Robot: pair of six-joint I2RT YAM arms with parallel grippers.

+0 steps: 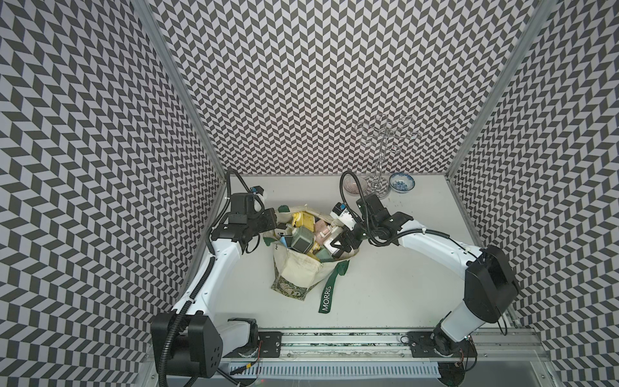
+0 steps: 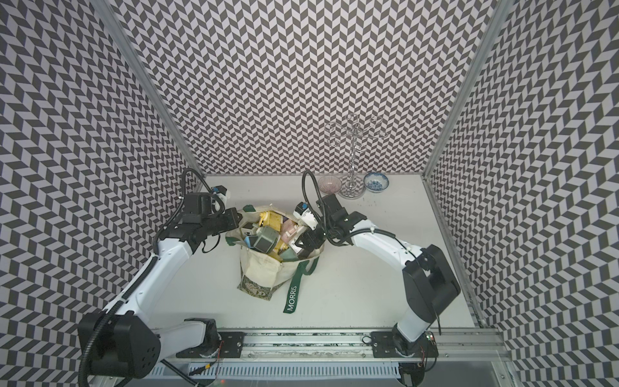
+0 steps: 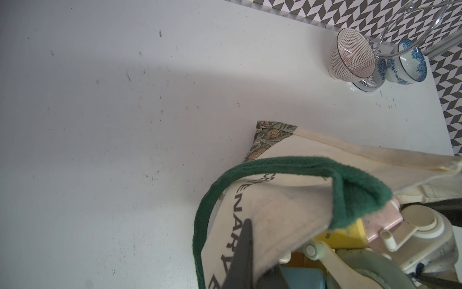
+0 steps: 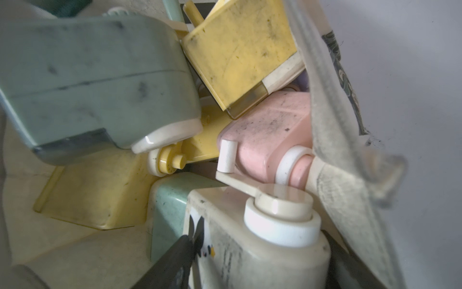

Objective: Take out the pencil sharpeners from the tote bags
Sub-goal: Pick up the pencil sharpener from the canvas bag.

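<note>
Poking into the bag [image 1: 301,268], the right gripper [image 4: 260,237] has the cream sharpener [image 4: 250,265] between its jaws, low in the frame. Squeezing or not, I cannot tell. The left gripper [image 1: 272,222] pinches the bag's edge.

left arm [image 1: 222,259], right arm [image 1: 435,239]: white shells, black joints | cables [image 1: 166,338]: black ribbed conduit | base plates [image 1: 269,343]: black, screwed, on silver rail [image 1: 341,342]

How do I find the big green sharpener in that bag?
Find the cream tote bag in the middle of the table. In its open mouth, the grey-green sharpener sits on top, in the middle, bulkier and duller than the yellow sharpener and pink sharpener beside it.
</note>
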